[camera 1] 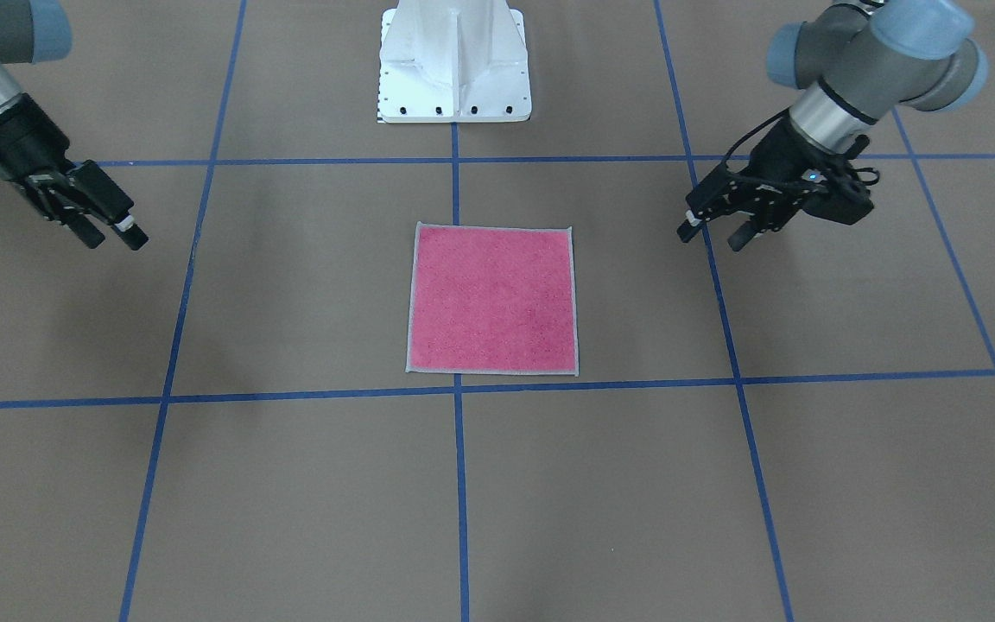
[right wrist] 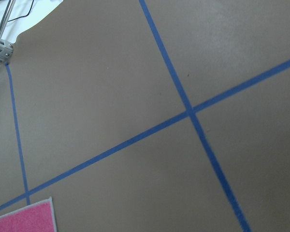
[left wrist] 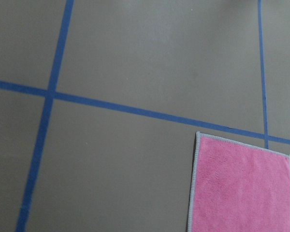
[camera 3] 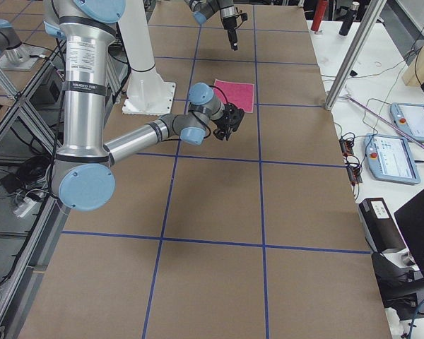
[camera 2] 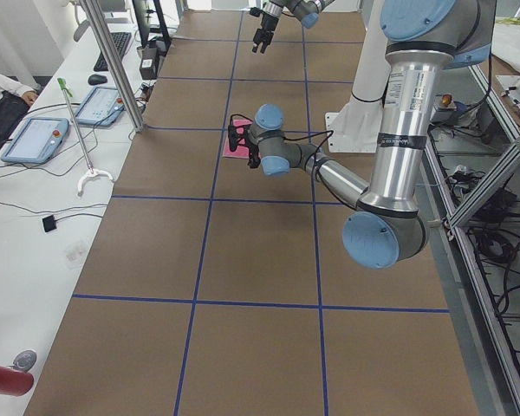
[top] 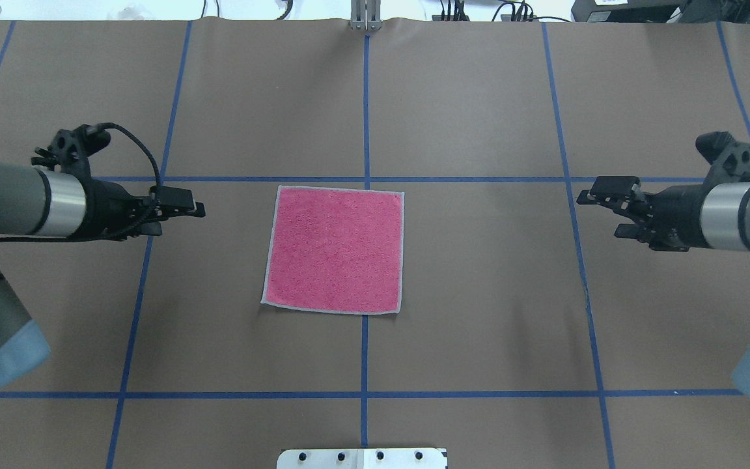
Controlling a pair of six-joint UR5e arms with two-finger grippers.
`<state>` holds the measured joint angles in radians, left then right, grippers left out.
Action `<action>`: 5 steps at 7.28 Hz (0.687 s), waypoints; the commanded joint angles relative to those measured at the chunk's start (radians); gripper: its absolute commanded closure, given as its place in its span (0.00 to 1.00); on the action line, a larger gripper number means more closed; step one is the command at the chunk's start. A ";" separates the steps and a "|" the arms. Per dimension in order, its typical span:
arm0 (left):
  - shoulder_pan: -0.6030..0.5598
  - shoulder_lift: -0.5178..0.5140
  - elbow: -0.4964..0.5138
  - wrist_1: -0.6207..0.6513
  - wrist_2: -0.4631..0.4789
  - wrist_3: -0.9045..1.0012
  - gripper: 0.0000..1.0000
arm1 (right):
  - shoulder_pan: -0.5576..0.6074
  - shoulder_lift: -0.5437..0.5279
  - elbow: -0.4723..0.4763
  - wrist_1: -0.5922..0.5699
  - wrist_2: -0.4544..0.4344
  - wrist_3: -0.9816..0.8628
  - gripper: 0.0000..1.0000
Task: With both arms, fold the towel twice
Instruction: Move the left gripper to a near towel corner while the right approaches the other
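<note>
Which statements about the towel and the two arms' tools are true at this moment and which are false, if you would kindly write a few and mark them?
1. The towel lies flat and unfolded, pink face up. True.
2. The left tool grips the towel's edge. False: it hangs off to the side, clear of the towel, with nothing in it.
3. The right tool is farther from the towel than the left tool. True.
4. The towel lies wholly to one side of the blue centre tape line. False: the line runs under it, with towel on both sides.
5. Both tools are shut. False: both stand open.
</note>
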<state>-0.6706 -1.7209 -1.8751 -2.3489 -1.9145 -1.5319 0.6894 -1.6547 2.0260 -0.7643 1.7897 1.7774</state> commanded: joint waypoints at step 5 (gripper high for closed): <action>0.263 -0.107 0.077 0.005 0.279 -0.287 0.04 | -0.352 0.225 0.016 -0.266 -0.374 0.401 0.06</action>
<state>-0.4223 -1.8038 -1.8310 -2.3444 -1.6495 -1.7938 0.3724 -1.5314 2.0421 -0.8820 1.4569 2.1433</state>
